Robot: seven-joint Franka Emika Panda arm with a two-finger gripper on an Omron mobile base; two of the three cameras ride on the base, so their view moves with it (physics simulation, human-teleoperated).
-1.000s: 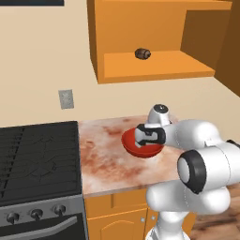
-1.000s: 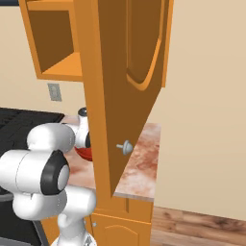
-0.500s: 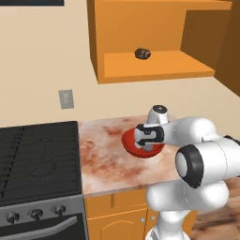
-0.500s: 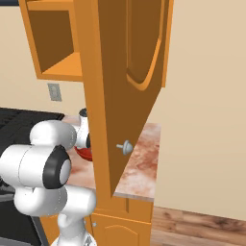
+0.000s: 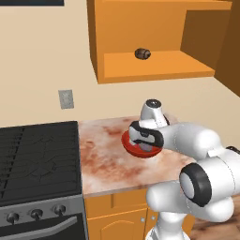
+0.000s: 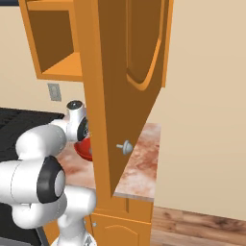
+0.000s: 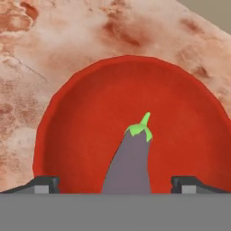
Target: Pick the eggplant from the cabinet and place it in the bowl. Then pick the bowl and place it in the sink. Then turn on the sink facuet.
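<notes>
Small grey-purple eggplant w/ bright green stem tip [image 7: 130, 164] lies inside the shallow glossy red bowl [image 7: 81, 131], stem pointing toward bowl's far wall. Bowl sits on the marbled reddish counter [image 5: 105, 157], right of the black stove [image 5: 37, 159]. Two-finger gripper [image 7: 115, 185] hangs just over the bowl, fingers [image 7: 43, 184] spread wide, one each side of the eggplant, not touching it. Dark brown roundish lump [image 5: 142, 53] on shelf of the orange-brown wall cabinet [image 5: 150, 65].
</notes>
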